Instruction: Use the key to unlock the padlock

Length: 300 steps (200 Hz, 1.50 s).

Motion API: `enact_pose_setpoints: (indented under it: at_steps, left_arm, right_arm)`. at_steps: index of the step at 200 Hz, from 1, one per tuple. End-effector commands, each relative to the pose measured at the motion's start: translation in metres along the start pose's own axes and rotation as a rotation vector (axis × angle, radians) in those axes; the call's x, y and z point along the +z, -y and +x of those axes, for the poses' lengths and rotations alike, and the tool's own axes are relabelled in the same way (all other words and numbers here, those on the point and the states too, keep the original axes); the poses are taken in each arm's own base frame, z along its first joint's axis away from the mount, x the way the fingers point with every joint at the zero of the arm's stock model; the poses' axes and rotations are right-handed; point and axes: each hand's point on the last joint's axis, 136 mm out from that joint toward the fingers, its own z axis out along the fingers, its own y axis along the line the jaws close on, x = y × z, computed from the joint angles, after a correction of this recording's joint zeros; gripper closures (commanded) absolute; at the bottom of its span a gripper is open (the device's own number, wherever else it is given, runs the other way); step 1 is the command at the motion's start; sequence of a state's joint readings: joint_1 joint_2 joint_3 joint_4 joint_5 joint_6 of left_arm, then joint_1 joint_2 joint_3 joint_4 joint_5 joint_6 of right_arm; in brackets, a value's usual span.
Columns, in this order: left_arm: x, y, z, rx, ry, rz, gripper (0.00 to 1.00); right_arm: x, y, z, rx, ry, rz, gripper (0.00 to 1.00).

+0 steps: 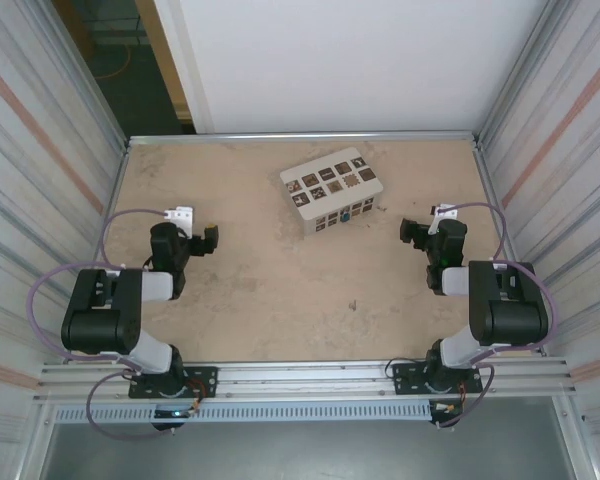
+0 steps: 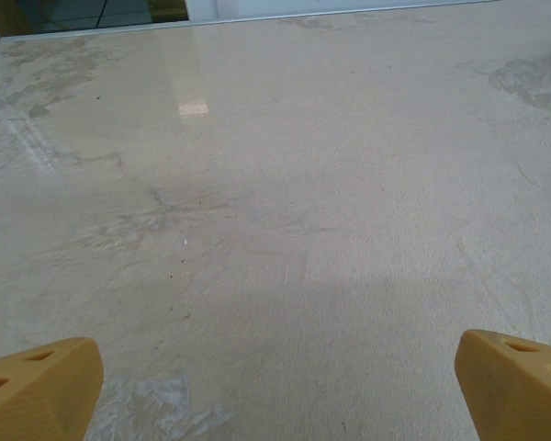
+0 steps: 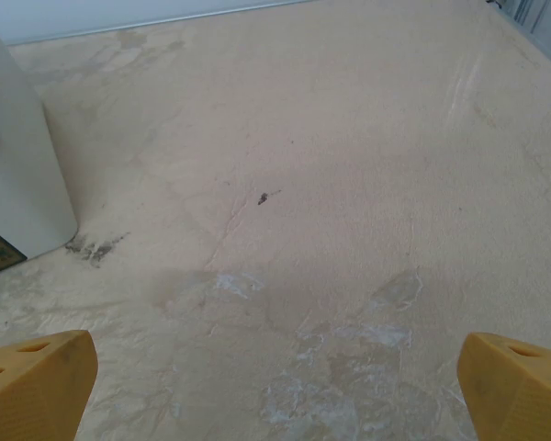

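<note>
From above the near edge, the top external camera looks steeply down on the whole table (image 1: 240, 290). Both wrist cameras sit low over it, facing the far edge; the right one also catches the white box (image 3: 14, 175).

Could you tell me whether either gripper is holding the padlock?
No: the left gripper and right gripper are open and empty.

Box (image 1: 332, 190) sits on table (image 1: 260, 290). Padlock (image 1: 346, 214) is at box's near face. Left gripper (image 1: 208, 240) is left of box, nearer the bases, well apart. Right gripper (image 1: 408, 232) is right of box, also nearer the bases, closer in than the left one.
</note>
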<state>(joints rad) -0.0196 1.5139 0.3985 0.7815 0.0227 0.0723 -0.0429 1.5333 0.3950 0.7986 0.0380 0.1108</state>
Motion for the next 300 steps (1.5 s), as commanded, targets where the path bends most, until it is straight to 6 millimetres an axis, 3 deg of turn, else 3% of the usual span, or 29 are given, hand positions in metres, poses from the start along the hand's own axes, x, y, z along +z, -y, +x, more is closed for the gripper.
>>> enact_pose_setpoints:
  at_steps: [1, 253, 280, 300]
  left_arm:
    - [0.001, -0.002, -0.009, -0.003, 0.023, -0.012, 0.01]
    - [0.001, -0.003, -0.01, -0.01, 0.027, -0.006, 0.01]
    - [-0.003, -0.003, -0.014, -0.017, 0.051, -0.005, 0.01]
    - [-0.018, -0.003, -0.024, -0.008, 0.086, -0.016, 0.01]
  right_arm:
    - [0.002, 0.0, -0.004, -0.016, 0.012, 0.014, 0.01]
    - [0.002, -0.001, -0.005, -0.013, 0.012, 0.007, 0.01]
    - [0.001, -0.002, -0.007, -0.01, 0.008, -0.012, 0.01]
    - [-0.006, 0.0, -0.017, 0.004, 0.01, -0.005, 0.01]
